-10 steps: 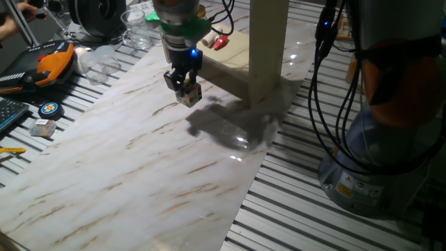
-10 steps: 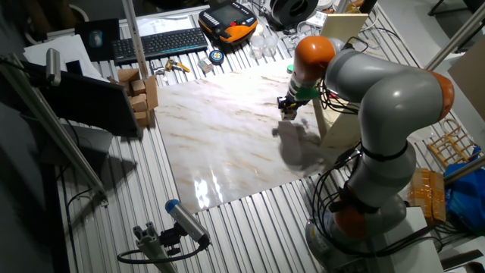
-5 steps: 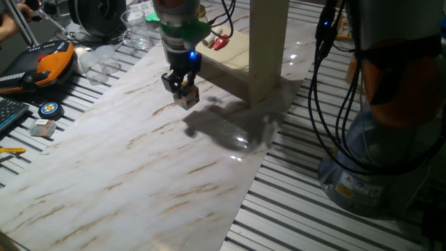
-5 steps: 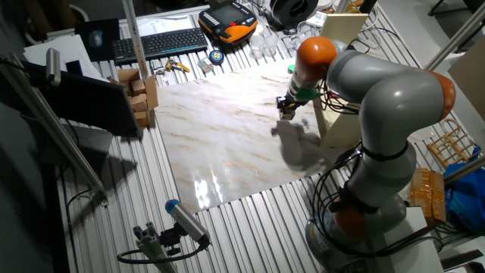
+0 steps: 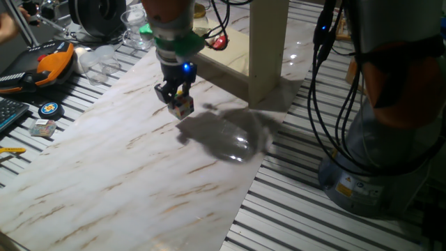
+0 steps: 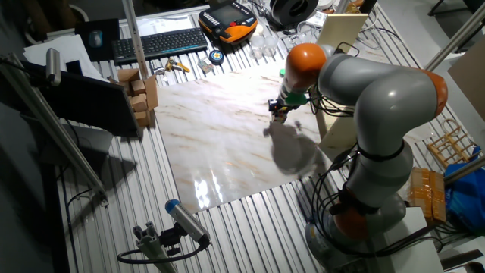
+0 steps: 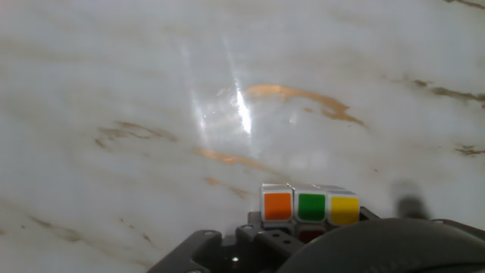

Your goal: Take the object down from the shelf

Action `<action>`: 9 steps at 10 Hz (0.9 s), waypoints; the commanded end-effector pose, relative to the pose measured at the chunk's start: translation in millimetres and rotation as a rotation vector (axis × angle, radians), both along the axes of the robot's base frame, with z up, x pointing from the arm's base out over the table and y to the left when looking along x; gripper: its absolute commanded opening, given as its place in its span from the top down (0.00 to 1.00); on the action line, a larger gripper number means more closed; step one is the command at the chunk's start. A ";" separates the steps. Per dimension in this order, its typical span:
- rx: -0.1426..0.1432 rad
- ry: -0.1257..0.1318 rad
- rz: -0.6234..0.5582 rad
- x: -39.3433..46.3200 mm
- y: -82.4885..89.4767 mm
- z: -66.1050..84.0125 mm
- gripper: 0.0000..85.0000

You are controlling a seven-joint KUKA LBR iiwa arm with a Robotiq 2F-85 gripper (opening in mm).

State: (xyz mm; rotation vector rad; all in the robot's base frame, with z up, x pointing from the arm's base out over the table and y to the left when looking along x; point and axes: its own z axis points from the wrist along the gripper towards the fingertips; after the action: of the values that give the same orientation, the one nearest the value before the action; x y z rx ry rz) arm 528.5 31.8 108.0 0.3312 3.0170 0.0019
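Gripping a small puzzle cube (image 5: 181,105) between closed jaws, gripper (image 5: 175,97) hangs above marble table (image 5: 139,181), clear of shelf (image 5: 268,49); cube judged light, rigid, smooth-faced, best pinched on opposite flat faces.

Looking down along my fingers, nearly everything I see is a glossy white marble-patterned tabletop (image 7: 136,91) with thin tan and brown veins running across it and a bright streak of light glaring near the middle. At the bottom edge, a small puzzle cube with white-bordered coloured stickers (image 7: 309,206) sits against my dark gripper body (image 7: 303,239); one row of its stickers faces me: orange, green, yellow, left to right. My own fingertips are hidden, so I cannot tell how my jaws stand.
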 end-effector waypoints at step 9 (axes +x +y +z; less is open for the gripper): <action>0.010 -0.012 0.007 5.2 11.2 -27.4 1.00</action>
State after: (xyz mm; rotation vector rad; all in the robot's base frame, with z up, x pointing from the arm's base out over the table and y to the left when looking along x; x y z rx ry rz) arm 533.7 43.1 80.6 0.3220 3.0066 0.0192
